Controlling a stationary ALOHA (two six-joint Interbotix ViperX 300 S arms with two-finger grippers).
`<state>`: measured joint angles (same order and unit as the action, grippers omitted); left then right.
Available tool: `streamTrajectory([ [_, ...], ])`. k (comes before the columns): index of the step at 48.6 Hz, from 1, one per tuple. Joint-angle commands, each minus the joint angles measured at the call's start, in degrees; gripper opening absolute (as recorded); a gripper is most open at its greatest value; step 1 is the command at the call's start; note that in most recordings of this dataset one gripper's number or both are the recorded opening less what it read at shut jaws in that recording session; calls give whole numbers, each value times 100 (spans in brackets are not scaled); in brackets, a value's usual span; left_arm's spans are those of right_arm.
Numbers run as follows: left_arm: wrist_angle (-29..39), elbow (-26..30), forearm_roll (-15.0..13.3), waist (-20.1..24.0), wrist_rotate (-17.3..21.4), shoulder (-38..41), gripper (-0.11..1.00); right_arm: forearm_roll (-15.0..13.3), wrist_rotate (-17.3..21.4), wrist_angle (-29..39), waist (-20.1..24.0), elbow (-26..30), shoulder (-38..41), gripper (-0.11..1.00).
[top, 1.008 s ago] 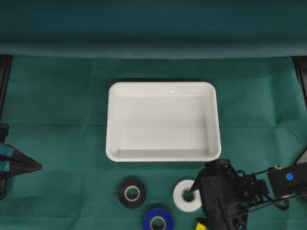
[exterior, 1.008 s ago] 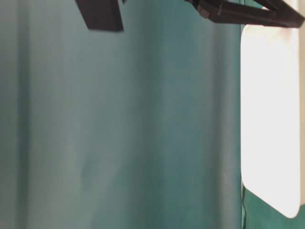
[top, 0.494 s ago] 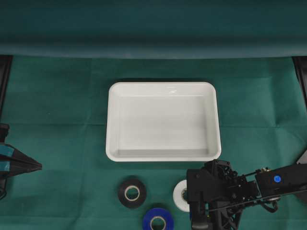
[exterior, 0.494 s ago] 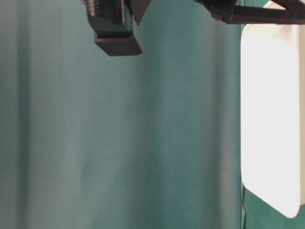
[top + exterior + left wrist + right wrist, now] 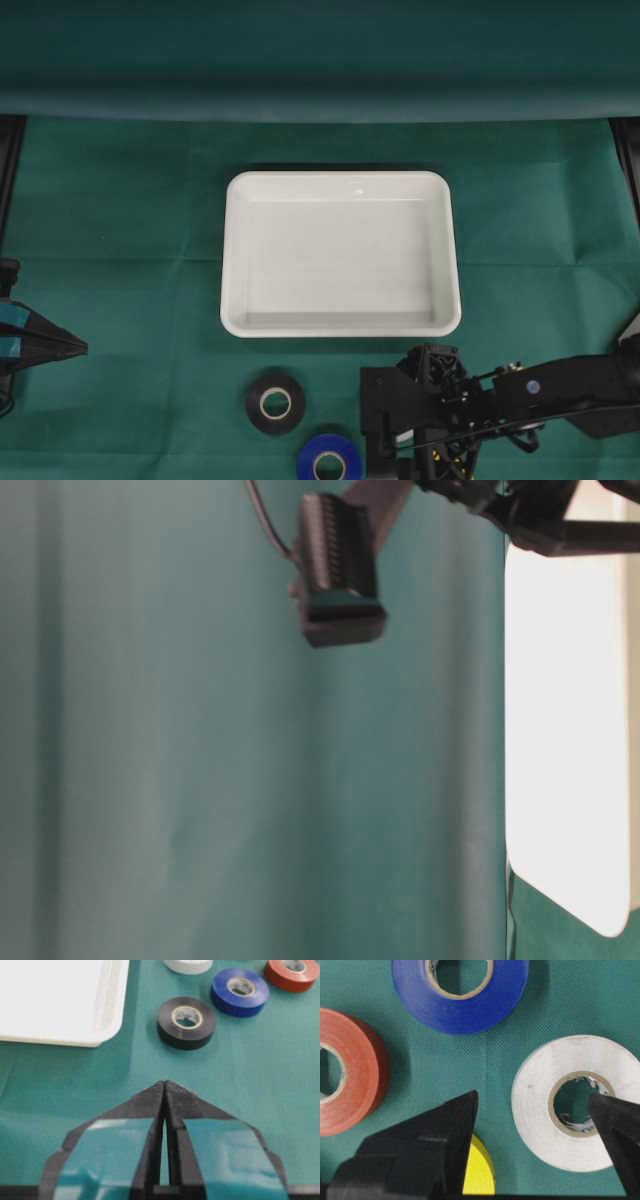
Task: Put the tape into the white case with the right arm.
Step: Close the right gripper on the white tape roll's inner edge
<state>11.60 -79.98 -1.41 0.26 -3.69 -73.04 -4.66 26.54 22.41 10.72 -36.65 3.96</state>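
The white case (image 5: 340, 252) lies empty in the middle of the green cloth. Below it, my right gripper (image 5: 398, 436) hangs over the tape rolls and hides the white one in the overhead view. In the right wrist view the gripper (image 5: 534, 1102) is open: one finger is over the core hole of the white tape (image 5: 540, 1110), the other stands left of the roll, above a yellow tape (image 5: 480, 1174). Nothing is gripped. My left gripper (image 5: 165, 1084), teal-banded, is shut and empty at the left edge (image 5: 45, 343).
A black tape (image 5: 275, 402) and a blue tape (image 5: 329, 462) lie left of the right gripper. A red tape (image 5: 350, 1092) lies beside the blue tape (image 5: 460, 990). The table-level view is blurred, showing the case's edge (image 5: 565, 730) and part of the arm (image 5: 340, 570).
The right arm has moved left and lower over the white tape, which now no longer shows from overhead. Its jaws have stayed open. The left arm has not moved.
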Motion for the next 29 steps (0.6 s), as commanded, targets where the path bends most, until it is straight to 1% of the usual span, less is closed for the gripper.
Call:
streamTrajectory([
  [1, -53, 53, -9, 18, 0, 35, 0, 0, 18, -9, 9, 149, 35, 66],
  [11, -105, 9, 0, 26, 0, 18, 0, -9, 18, -62, 9, 149, 246, 66],
  [23, -123, -9, 0, 53, 0, 18, 0, -62, 18, -79, 18, 167, 255, 65],
  [27, -123, -9, -9, 62, -9, 18, 0, -62, 18, -79, 18, 176, 255, 62],
  [29, -123, -9, 0, 53, -9, 18, 0, -62, 18, -70, 9, 176, 255, 58],
])
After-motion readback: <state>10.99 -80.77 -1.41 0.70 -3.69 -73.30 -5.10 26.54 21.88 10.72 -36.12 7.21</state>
